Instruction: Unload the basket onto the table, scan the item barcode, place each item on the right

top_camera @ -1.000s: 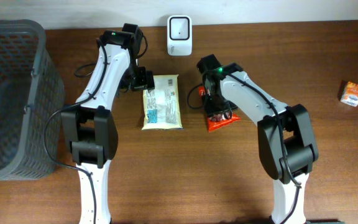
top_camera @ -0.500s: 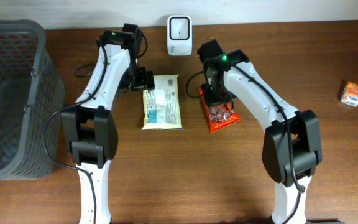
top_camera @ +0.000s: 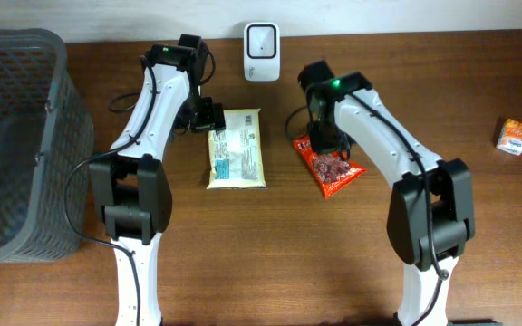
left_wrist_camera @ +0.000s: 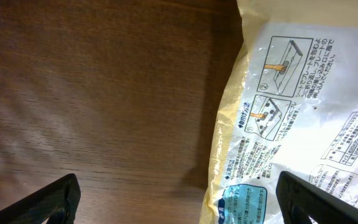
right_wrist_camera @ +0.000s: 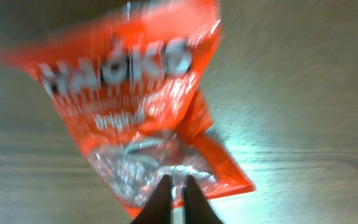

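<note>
Pinches the upper edge of the orange snack bag (top_camera: 333,168) with the right gripper (top_camera: 323,140), clamped shut on the crinkled foil, below and slightly right of the scanner (top_camera: 261,39). Holds the left gripper (top_camera: 208,118) spread wide and empty, below and left of the scanner, just beside the top-left corner of the pale packet (top_camera: 236,149), flat on the bench (top_camera: 333,263). Shows a grey basket (top_camera: 25,136) far left of the scanner, a small orange box (top_camera: 513,135) far right.
</note>
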{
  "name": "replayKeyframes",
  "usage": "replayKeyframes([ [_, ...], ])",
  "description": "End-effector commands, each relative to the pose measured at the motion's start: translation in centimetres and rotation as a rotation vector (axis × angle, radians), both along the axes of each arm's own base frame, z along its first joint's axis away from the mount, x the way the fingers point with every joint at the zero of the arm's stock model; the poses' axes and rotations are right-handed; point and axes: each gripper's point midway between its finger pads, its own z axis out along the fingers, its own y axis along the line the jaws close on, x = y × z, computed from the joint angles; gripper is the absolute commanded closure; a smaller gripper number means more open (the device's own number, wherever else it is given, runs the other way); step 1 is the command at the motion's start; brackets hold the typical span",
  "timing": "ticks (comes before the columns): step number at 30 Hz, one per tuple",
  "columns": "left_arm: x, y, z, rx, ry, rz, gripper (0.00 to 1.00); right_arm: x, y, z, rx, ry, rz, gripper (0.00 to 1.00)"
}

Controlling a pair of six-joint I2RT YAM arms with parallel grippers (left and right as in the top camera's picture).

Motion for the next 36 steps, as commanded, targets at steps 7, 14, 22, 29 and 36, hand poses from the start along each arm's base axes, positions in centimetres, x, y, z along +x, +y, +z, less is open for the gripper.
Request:
replayKeyframes([
  [7,-0.2,0.0,-0.1,-0.003,0.006,0.014,0.01,-0.4,1.8,-3.0,0.108,0.024,0.001,0.85],
  [14,-0.2,0.0,-0.1,-0.003,0.006,0.013,0.01,0.7,0.4,-6.4,0.042,-0.065,-0.057,0.92],
  [22,-0.2,0.0,-0.1,-0.003,0.006,0.013,0.01,2.1,-0.4,3.1,-0.03,-0.097,-0.061,0.78],
  [29,-0.2,0.0,-0.1,-0.003,0.006,0.013,0.01,-2.5,0.5,-1.8,0.041,0.122,-0.054,0.78],
  [36,-0.2,0.0,-0.1,-0.003,0.006,0.014,0.01,-2.7,-0.3,-6.5,0.018,0.079,-0.117,0.73],
])
